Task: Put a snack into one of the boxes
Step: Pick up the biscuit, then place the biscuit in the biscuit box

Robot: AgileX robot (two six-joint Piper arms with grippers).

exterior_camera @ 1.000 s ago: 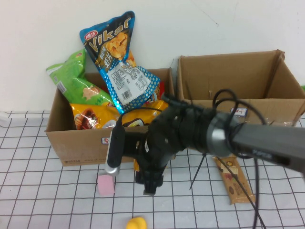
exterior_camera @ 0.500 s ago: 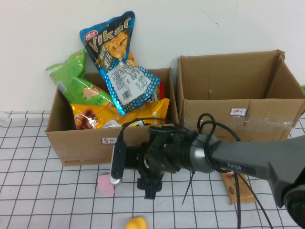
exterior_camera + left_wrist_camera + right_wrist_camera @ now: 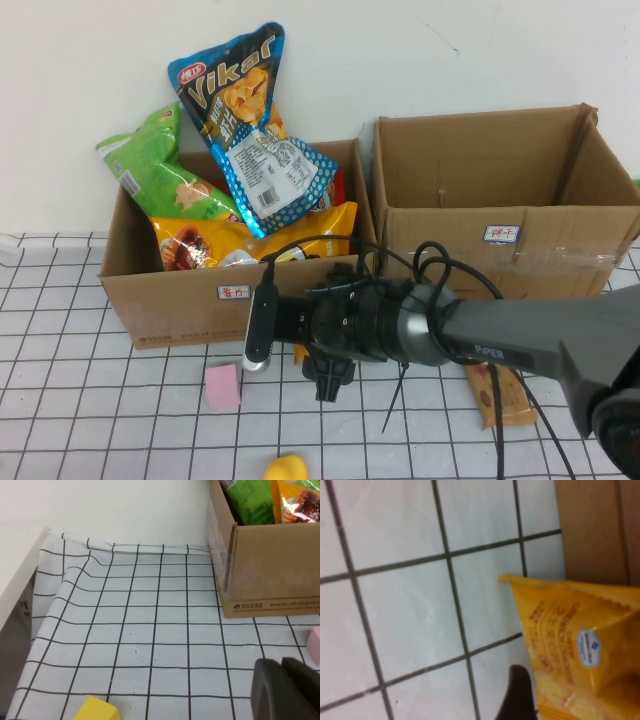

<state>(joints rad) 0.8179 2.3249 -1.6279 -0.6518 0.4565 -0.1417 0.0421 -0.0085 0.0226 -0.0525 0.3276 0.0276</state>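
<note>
Snack, orange crinkly foil packet (image 3: 570, 645), lies on white grid-lined cloth (image 3: 100, 400) just before left brown corrugated cardboard box (image 3: 170, 300); high view: right gripper (image 3: 333, 378) low over it, mostly hiding it; left box crammed with glossy bags, right brown cardboard box (image 3: 500, 180) looks emptier, likely easier target; left wrist view: left gripper (image 3: 285, 690) parked high above cloth, fingers cannot tell; right wrist view: jaws spread, nothing held; one dark fingertip beside packet; suggest pinching across serrated seal edge, slippery film.
</note>
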